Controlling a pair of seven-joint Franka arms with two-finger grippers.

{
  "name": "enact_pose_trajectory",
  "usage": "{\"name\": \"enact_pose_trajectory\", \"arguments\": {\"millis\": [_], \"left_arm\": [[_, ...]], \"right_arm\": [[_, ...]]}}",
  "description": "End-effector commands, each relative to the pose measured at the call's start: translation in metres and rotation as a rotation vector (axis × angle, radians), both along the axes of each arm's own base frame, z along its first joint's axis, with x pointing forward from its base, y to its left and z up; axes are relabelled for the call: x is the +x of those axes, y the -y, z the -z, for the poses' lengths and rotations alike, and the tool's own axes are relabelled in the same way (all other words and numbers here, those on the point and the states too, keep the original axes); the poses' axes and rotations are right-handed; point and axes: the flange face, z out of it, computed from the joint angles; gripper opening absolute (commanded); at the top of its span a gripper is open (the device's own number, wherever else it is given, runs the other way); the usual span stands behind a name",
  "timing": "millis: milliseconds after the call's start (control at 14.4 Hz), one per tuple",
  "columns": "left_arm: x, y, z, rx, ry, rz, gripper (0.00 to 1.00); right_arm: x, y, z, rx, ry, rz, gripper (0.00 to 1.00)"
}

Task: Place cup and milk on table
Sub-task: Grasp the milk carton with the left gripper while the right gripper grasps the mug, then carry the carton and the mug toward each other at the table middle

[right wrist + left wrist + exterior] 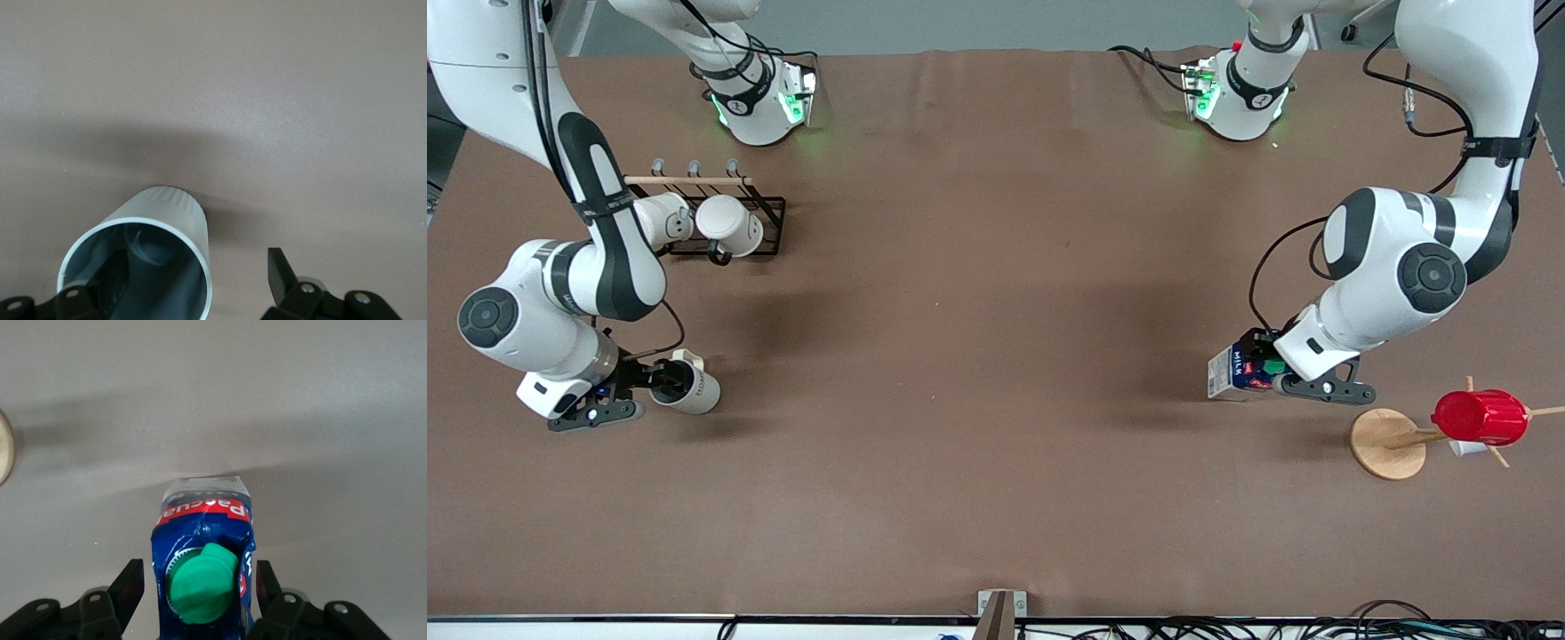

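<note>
The milk (1234, 372), a dark blue and white carton with a green cap, stands on the brown table (996, 356) toward the left arm's end. My left gripper (1270, 378) is open astride its top. In the left wrist view the fingers (131, 585) stand a small gap off each side of the milk (203, 540). The cream-white cup (691, 389) stands upright on the table toward the right arm's end, its mouth facing my right gripper (651, 384). That gripper (193, 280) is open, with one finger inside the cup (160, 240) and the other finger outside, apart from its wall.
A black rack (769, 227) with two white mugs stands farther from the front camera than the cup. A wooden stand (1387, 443) carrying a red cup (1480, 416) is beside the milk, nearer the table's end; its base edge shows in the left wrist view (3, 447).
</note>
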Motion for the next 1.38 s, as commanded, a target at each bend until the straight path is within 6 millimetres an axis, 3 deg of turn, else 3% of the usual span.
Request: {"name": "enact_pose_trajectory", "arguments": {"millis": [0,208,277,485,623,692,969,1038,1246,1315], "left_arm": [[-0.001,0.001,-0.002,-0.002,0.012,-0.008,0.61],[0.000,0.001,-0.006,-0.005,0.018,-0.011,0.47],[0.001,0.001,-0.008,-0.004,0.019,-0.015,0.44],[0.001,0.002,-0.014,-0.004,0.025,-0.032,0.39],[0.004,0.002,-0.023,-0.006,0.041,-0.033,0.40],[0.006,0.003,-0.030,-0.008,0.054,-0.032,0.39],[0.011,0.022,-0.050,-0.022,0.063,-0.065,0.40],[0.011,0.030,-0.054,-0.030,0.067,-0.082,0.40],[0.011,0.059,-0.063,-0.057,0.075,-0.141,0.39],[0.010,0.068,-0.067,-0.064,0.080,-0.157,0.39]], "right_arm": [[-0.007,0.003,0.016,-0.003,0.021,-0.020,0.59],[-0.008,0.001,0.017,0.000,0.019,-0.003,0.07],[-0.007,0.001,0.016,0.003,0.019,0.012,0.00],[-0.001,-0.003,0.000,0.010,-0.003,0.026,0.00],[0.006,-0.014,-0.026,0.021,-0.048,0.041,0.00],[0.010,-0.028,-0.040,0.030,-0.073,0.049,0.00],[0.021,-0.139,-0.091,0.080,-0.170,0.083,0.00],[0.021,-0.175,-0.100,0.088,-0.156,0.123,0.00],[0.003,-0.287,-0.112,0.100,-0.126,0.129,0.00],[-0.005,-0.323,-0.106,0.099,-0.128,0.126,0.00]]}}
